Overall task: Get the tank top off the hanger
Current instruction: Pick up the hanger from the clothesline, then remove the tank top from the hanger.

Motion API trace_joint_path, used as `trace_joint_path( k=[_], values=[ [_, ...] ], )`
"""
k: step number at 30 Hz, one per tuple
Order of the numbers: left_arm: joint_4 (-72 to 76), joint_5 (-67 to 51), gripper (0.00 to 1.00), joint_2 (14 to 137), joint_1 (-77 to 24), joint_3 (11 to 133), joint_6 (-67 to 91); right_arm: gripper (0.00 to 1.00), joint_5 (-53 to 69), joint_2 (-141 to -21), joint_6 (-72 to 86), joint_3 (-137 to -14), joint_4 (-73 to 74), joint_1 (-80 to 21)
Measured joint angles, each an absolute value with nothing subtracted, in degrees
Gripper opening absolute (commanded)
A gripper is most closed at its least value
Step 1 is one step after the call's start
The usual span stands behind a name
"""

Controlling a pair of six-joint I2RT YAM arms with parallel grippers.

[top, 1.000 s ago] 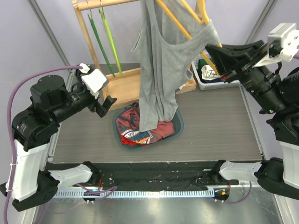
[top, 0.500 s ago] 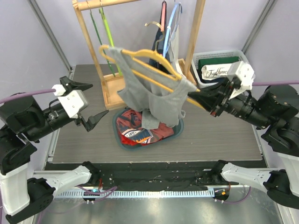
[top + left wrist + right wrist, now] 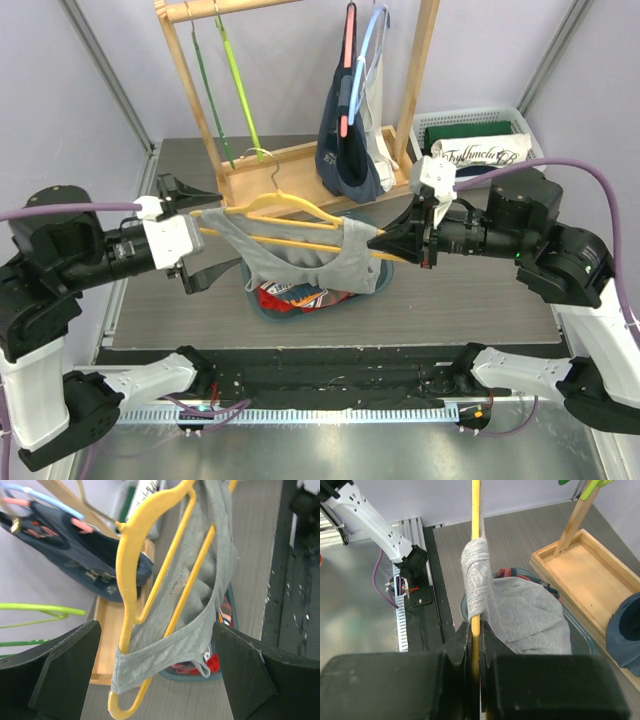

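Down from the rack since a second ago, the yellow hanger (image 3: 285,208) with the grey tank top (image 3: 300,262) now lies nearly level between the two arms, the right one lowered over the bench (image 3: 470,300). At the bench's far edge stands the wooden rack (image 3: 195,90), with a navy garment (image 3: 345,165) hanging from its rail and a white basket (image 3: 480,128) to its right. The tank top is on the hanger, bunched along its bars and sagging above a blue tub (image 3: 258,300) of clothes; whether it touches them cannot be told. One strap wraps the hanger arm just ahead of the right tool (image 3: 475,630), whose jaws are clamped on that arm's end. Another strap loops the opposite end, which sits between the fingers of the left tool (image 3: 155,655), spread wide and apart from both hanger and cloth
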State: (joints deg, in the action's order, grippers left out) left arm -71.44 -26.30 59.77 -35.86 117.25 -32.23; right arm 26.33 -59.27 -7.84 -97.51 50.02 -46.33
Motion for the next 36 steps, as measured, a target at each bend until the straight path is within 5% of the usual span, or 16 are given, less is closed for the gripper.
trace_joint_path(
  k=[8, 14, 19, 22, 23, 25, 32, 36],
  values=[
    [-76.3, -31.0, 0.98, 62.4, -35.9, 116.2, -36.1, 0.01, 28.5, -60.3, -11.3, -97.5, 52.4, -46.3],
    [-76.4, -30.0, 0.76, 63.5, -35.9, 113.6, -36.0, 0.01, 29.1, -59.3, -13.0, -97.5, 52.6, -46.3],
    [-74.8, -26.9, 0.7, 65.7, -35.9, 112.7, -34.7, 0.01, 29.3, -57.8, -13.8, -97.5, 52.9, -46.3],
    [-73.9, -26.6, 0.46, 67.9, -35.9, 113.2, -33.8, 0.01, 29.3, -57.1, -14.5, -97.5, 53.0, -46.3],
    [-73.8, -26.5, 0.24, 68.5, -35.9, 113.2, -33.5, 0.01, 29.2, -57.0, -14.7, -97.5, 53.1, -46.3],
    [-74.0, -26.9, 0.0, 69.7, -35.8, 113.5, -33.2, 0.01, 28.6, -56.8, -15.0, -97.5, 53.3, -46.3],
    [-79.3, -30.7, 0.0, 70.9, -36.3, 116.7, -34.7, 0.01, 22.0, -56.4, -16.6, -97.0, 50.9, -46.2],
    [-79.2, -29.8, 0.0, 70.9, -36.1, 117.2, -34.5, 0.6, 15.7, -55.6, -15.7, -92.9, 45.2, -46.7]
  ],
)
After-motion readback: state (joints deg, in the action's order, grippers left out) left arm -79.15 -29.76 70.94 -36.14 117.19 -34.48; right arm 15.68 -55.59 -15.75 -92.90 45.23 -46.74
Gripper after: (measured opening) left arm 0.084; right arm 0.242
